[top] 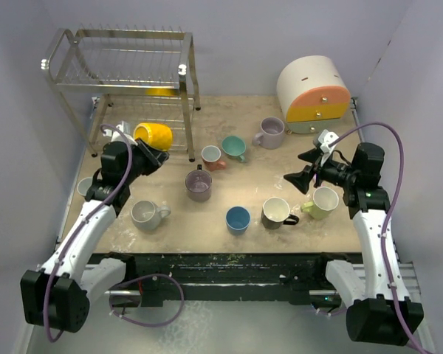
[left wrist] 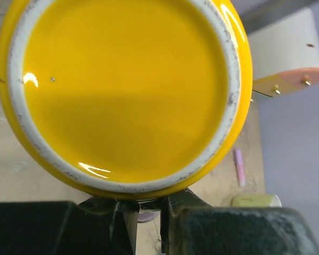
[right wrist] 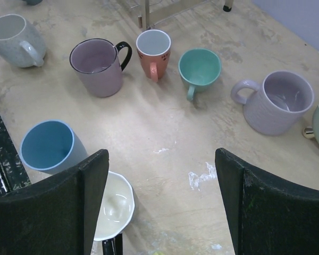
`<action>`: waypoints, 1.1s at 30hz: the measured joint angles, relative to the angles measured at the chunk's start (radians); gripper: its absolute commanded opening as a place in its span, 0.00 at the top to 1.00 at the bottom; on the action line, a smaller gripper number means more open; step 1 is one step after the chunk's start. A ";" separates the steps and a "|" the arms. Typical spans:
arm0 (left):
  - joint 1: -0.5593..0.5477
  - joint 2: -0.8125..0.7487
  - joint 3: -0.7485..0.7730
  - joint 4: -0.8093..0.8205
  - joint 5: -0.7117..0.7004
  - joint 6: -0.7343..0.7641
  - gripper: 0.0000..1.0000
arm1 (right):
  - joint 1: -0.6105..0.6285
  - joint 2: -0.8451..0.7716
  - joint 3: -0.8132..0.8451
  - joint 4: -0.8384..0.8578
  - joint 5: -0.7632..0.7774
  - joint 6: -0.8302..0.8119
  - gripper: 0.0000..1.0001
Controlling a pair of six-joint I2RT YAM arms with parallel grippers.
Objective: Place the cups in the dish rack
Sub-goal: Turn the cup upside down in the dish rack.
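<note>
The left hand point(top: 152, 153) grips the yellow cup point(top: 155, 136), tipped on its side beside the dish rack point(top: 118, 63). The right hand point(top: 298, 177) is open and holds nothing. The other cups point(right wrist: 98, 66) stand empty on the worktop point(right wrist: 165, 133).

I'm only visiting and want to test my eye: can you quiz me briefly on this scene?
1. True or false: the left tool grips the yellow mug.
2. Which mug stands nearest the drawer box? A lavender mug, B blue, C salmon.
3. Fill in: the right tool's jaws stand ____.
Key: 1 true; 2 A; 3 open.
</note>
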 measured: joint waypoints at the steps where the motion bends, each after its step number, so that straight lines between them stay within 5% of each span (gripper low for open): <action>1: 0.026 0.022 0.001 0.001 0.007 0.010 1.00 | 0.000 -0.004 -0.001 0.001 0.001 -0.002 0.17; 33: 0.207 0.691 0.296 0.159 -0.040 0.401 1.00 | -0.002 -0.004 -0.002 0.001 0.040 -0.031 0.18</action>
